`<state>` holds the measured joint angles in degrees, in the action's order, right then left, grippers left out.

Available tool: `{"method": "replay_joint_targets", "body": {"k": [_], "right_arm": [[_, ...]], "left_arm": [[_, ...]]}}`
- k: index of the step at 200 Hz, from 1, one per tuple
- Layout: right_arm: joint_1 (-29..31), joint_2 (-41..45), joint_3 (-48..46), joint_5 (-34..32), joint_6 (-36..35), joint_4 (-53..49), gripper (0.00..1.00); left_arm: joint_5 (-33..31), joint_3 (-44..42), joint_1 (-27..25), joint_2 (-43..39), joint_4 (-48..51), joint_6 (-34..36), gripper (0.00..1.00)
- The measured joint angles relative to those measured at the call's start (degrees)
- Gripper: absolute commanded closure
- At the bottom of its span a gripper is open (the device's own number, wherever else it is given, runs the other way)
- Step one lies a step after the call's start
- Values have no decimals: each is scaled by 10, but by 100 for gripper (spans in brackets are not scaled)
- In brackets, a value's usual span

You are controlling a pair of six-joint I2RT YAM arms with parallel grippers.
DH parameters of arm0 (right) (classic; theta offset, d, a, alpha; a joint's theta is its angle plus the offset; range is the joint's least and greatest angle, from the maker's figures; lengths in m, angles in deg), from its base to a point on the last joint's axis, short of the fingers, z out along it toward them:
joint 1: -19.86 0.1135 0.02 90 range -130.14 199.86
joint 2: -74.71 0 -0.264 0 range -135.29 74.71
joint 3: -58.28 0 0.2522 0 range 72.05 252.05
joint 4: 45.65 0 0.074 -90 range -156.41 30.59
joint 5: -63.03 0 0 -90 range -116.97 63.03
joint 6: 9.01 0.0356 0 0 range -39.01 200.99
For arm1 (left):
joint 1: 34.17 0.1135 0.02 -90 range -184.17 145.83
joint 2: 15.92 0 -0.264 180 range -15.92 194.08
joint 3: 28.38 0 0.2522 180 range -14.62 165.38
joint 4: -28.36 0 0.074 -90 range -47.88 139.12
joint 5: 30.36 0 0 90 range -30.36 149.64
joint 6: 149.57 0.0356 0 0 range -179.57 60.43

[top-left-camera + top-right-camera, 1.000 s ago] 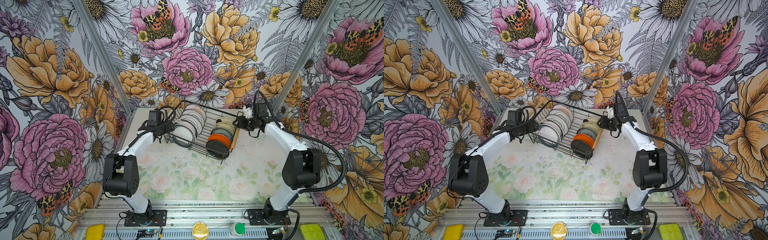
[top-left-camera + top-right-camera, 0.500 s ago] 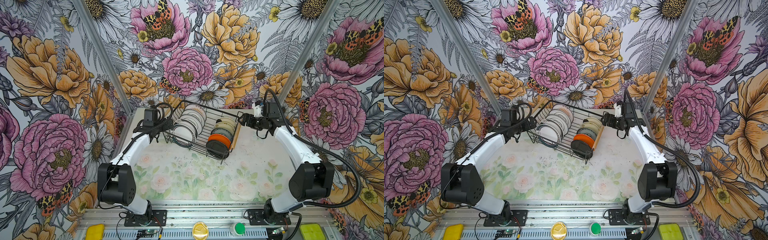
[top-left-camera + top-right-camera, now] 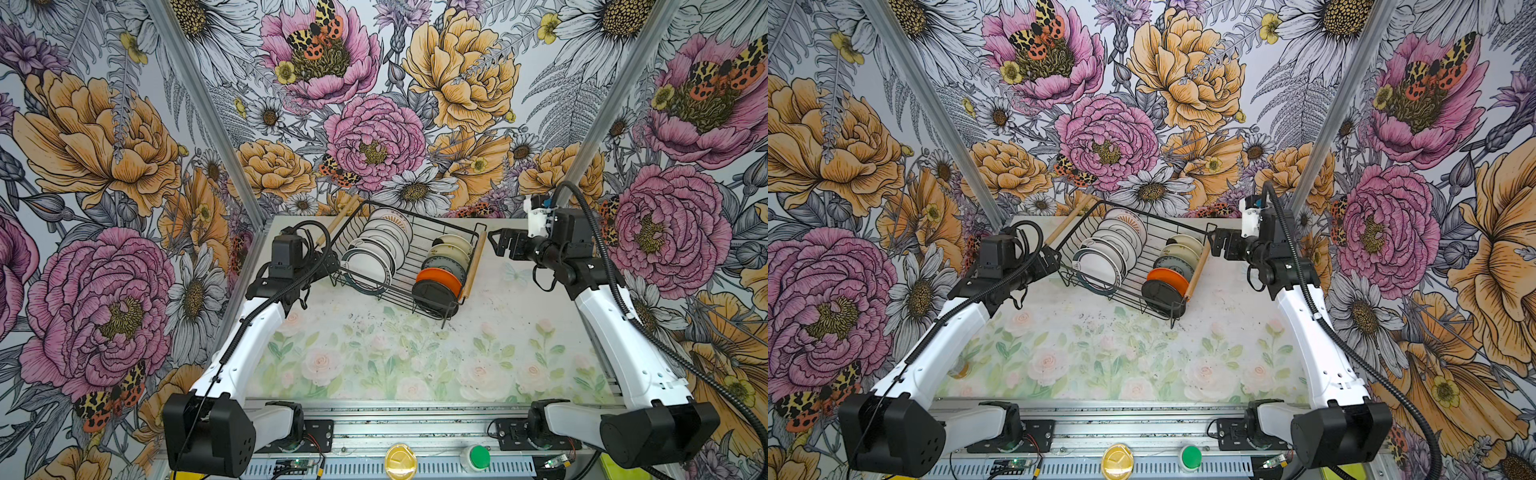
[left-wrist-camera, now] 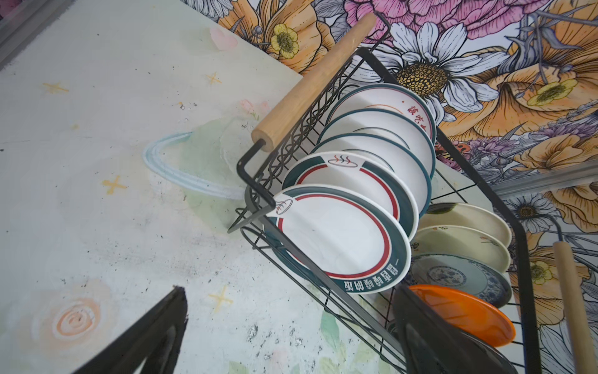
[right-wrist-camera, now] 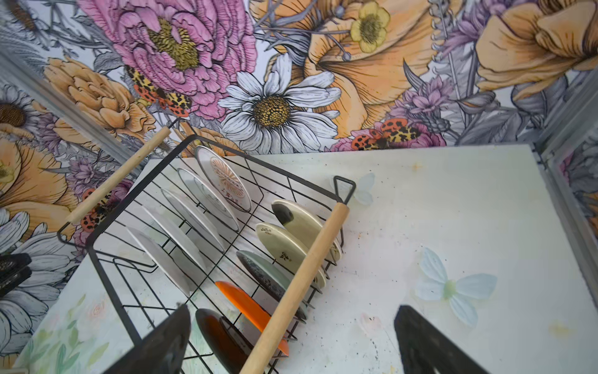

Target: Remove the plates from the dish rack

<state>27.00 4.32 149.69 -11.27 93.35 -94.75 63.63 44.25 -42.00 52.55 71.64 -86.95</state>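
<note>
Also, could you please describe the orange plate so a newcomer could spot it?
Find the black wire dish rack on the table, then the row beside its right wooden handle. The orange plate stands second from the near end, between a black plate and a blue-patterned plate, the only bright one.

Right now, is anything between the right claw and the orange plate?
Yes. The wooden handle on the dish rack lies between the open right claw and the orange plate, with black wire below it. From above, the plate's top edge looks clear, so reaching over the handle should work.
</note>
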Motion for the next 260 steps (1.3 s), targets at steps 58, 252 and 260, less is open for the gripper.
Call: {"method": "replay_joint_targets", "body": {"k": [58,252,260], "right_arm": [[176,-34,78,9,-31,31,1],[312,-372,194,-46,-43,47,44],[313,-382,196,-50,-43,46,45]], "left_arm": [[-12,-42,-44,-85,23,-43,1],[9,-47,44,-28,45,-37,1],[12,-47,44,-28,45,-37,1]]}}
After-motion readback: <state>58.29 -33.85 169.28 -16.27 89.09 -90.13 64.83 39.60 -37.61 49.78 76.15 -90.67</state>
